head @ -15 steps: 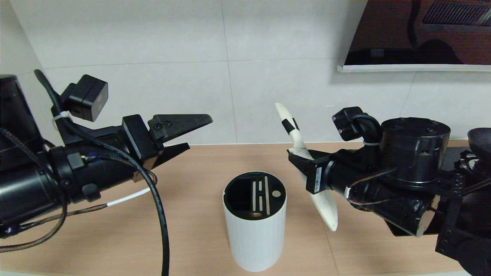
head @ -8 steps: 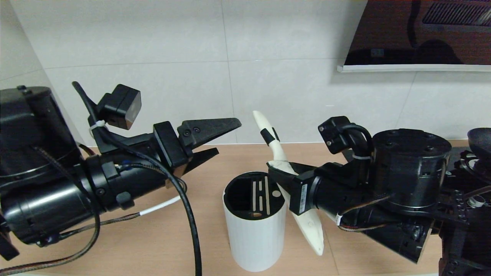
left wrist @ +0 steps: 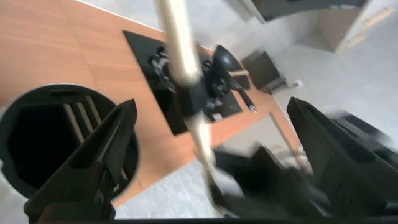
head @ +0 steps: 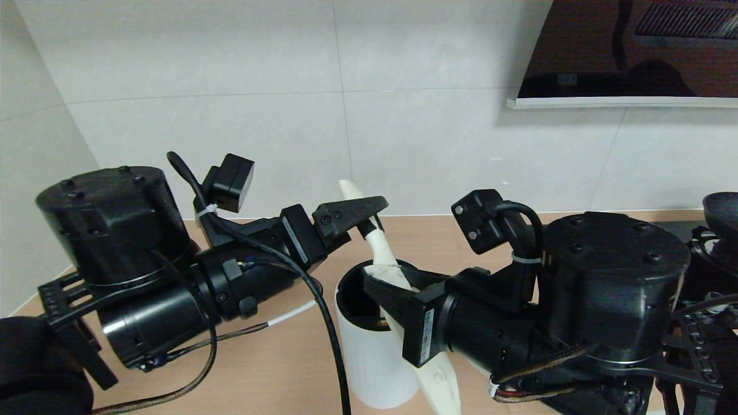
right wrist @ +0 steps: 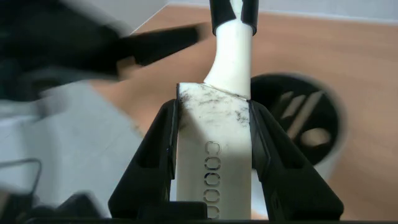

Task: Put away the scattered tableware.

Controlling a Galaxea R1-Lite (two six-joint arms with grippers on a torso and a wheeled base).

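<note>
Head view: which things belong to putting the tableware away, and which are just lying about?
Job: white knife, gripped by the right pincer; white utensil holder; open left pincer near its handle.
Lying about: stove at far right; range hood on the wall.
</note>
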